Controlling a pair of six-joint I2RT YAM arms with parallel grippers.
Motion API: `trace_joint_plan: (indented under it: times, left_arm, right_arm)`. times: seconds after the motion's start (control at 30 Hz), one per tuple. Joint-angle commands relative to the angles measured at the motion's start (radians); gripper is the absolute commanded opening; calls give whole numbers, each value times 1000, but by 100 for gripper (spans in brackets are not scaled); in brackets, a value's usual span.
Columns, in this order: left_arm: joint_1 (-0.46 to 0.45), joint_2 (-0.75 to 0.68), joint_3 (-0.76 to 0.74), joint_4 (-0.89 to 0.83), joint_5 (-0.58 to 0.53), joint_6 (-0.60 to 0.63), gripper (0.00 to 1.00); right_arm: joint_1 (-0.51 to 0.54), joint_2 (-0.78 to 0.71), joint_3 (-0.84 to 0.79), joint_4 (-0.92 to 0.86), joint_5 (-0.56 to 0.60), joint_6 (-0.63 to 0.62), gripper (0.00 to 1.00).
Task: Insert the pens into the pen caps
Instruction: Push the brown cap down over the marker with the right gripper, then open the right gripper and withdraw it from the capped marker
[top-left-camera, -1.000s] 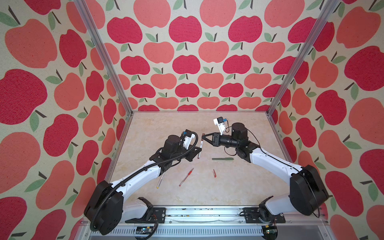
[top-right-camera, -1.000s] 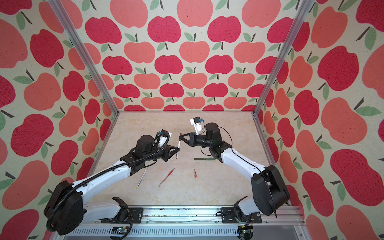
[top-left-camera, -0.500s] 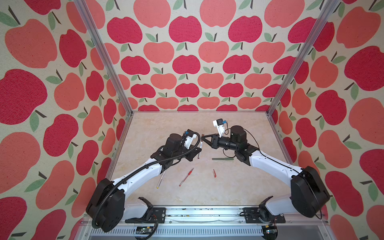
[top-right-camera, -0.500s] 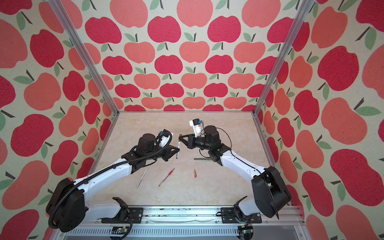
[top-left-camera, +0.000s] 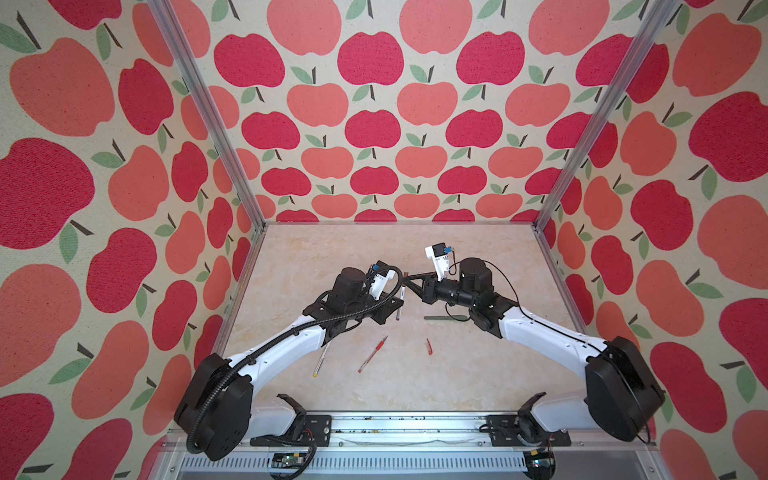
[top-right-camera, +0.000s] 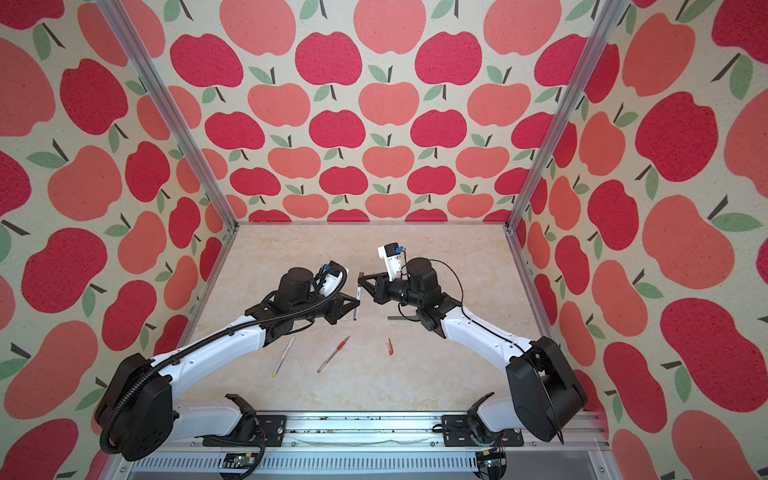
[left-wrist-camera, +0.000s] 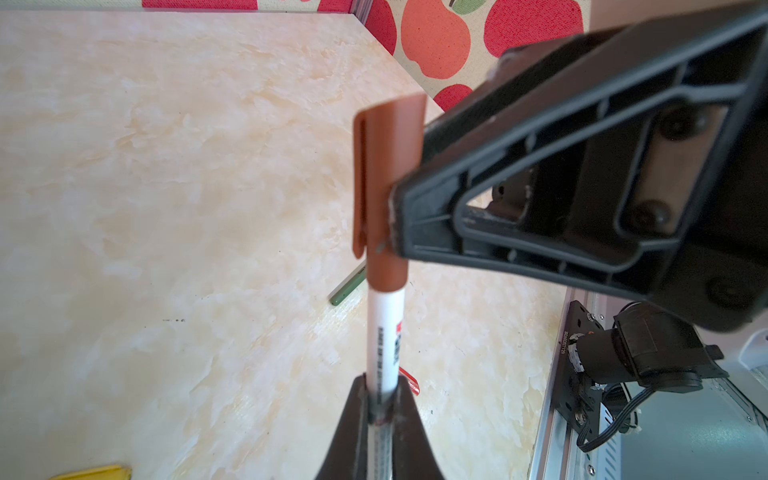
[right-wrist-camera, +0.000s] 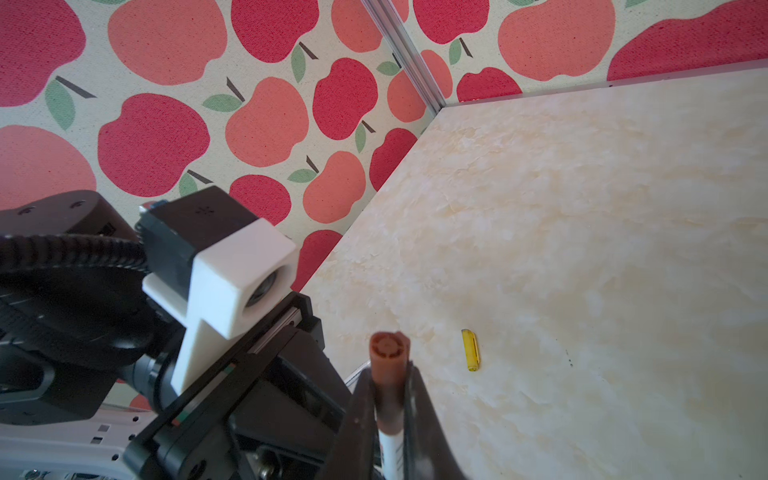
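The left gripper (left-wrist-camera: 380, 401) is clamped tight around the barrel of a white pen (left-wrist-camera: 384, 332) and holds it above the middle of the table (top-left-camera: 457, 382). The right gripper (right-wrist-camera: 390, 388) is pinched closed on the brown cap (left-wrist-camera: 386, 187), which sits over the pen's upper end. On the table lie a green pen (top-left-camera: 442, 318), a red pen (top-left-camera: 372, 354), a red cap (top-left-camera: 429, 346), a yellow-ended pen (top-left-camera: 321, 360) and a yellow cap (right-wrist-camera: 471, 350).

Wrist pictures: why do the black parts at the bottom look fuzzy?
Left wrist view: the jaws, nearest the lens, blur, while the brown cap and white pen look sharp. Right wrist view: the jaws blur too; the yellow cap on the table is crisp.
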Motion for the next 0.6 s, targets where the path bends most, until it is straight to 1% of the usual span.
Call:
trace_joint_plan:
  times: [0.0, 0.1, 0.33, 0.57]
  left_arm:
    - [25, 3, 88, 235, -89, -9, 0]
    - [11, 0, 66, 237, -75, -9, 0]
    - [-30, -14, -9, 221, -49, -22, 0]
    - [-40, -39, -35, 184, -64, -12, 0]
  right_arm:
    - [60, -34, -37, -179, -110, -38, 13]
    - [56, -48, -23, -177, -66, -55, 16]
    - [41, -96, 4, -155, -6, -67, 22]
    - [-9, -217, 2, -158, 38, -62, 36]
